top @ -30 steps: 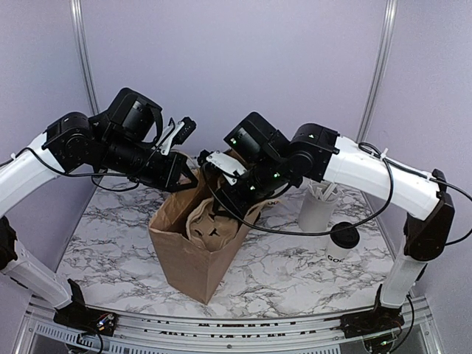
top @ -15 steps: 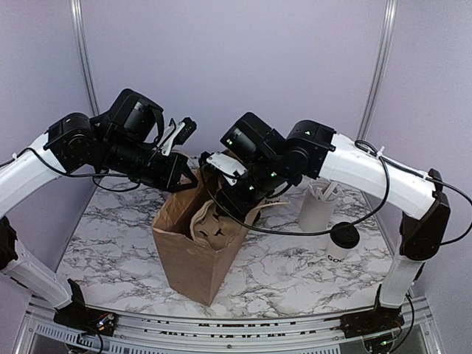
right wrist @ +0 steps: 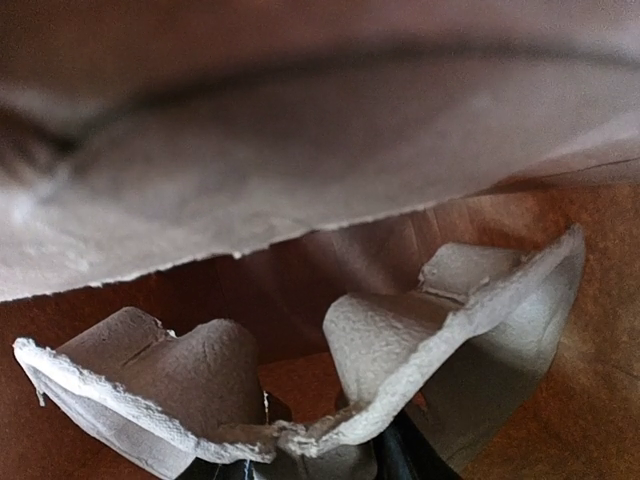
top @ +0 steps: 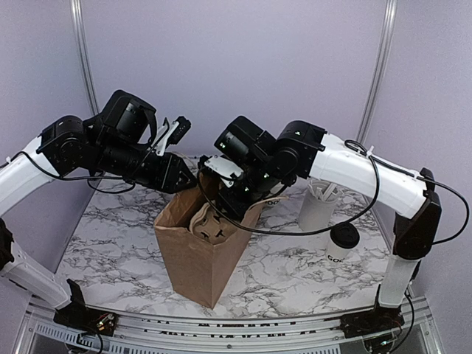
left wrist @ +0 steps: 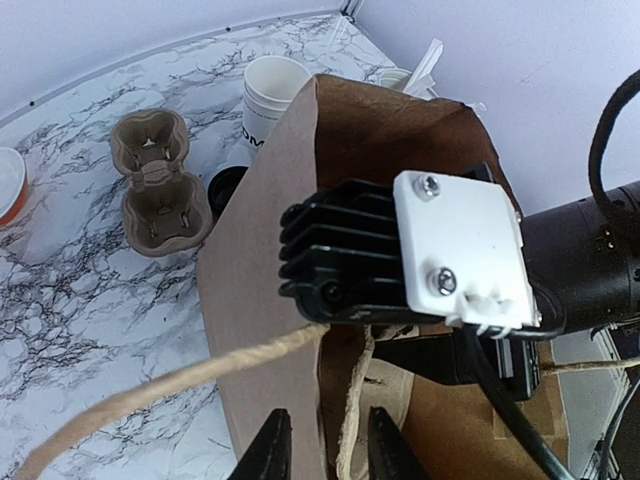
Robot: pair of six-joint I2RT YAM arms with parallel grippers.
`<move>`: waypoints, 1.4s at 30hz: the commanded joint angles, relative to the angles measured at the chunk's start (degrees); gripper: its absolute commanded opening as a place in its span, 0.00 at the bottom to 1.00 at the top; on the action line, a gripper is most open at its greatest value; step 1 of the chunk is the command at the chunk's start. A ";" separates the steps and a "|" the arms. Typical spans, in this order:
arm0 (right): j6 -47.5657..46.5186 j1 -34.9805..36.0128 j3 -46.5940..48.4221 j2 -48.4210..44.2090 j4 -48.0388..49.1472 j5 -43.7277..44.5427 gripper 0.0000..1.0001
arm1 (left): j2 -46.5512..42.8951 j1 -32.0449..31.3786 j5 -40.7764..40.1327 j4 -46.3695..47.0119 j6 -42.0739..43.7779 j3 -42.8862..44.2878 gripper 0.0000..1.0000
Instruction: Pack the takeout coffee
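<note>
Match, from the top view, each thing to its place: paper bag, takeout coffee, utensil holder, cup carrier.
1 paper bag
2 takeout coffee
3 utensil holder
4 cup carrier

a poking out of the bag
b farthest right, black-lidded
c in the middle, standing open
d just behind the lidded cup

Pairs: 1-c, 2-b, 3-d, 4-a.

White takeout coffee, black lid on, dark lettering, upright, far right
</note>
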 commanded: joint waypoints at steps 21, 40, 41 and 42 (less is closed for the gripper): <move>-0.08 0.32 4.24 2.17 -2.01 -0.12 0.38 | -0.56 -0.23 -0.42 1.36 1.59 -1.90 0.12; -0.21 0.30 4.35 1.89 -3.60 0.13 0.38 | -2.19 -0.23 -3.35 1.36 0.47 -1.13 0.11; -0.21 0.28 4.35 1.97 -3.54 0.14 0.38 | -2.33 -0.21 -2.90 1.32 0.47 -1.27 0.16; -0.22 0.26 4.34 1.96 -3.57 0.06 0.38 | -2.51 -0.24 -2.30 1.40 0.41 -1.44 0.20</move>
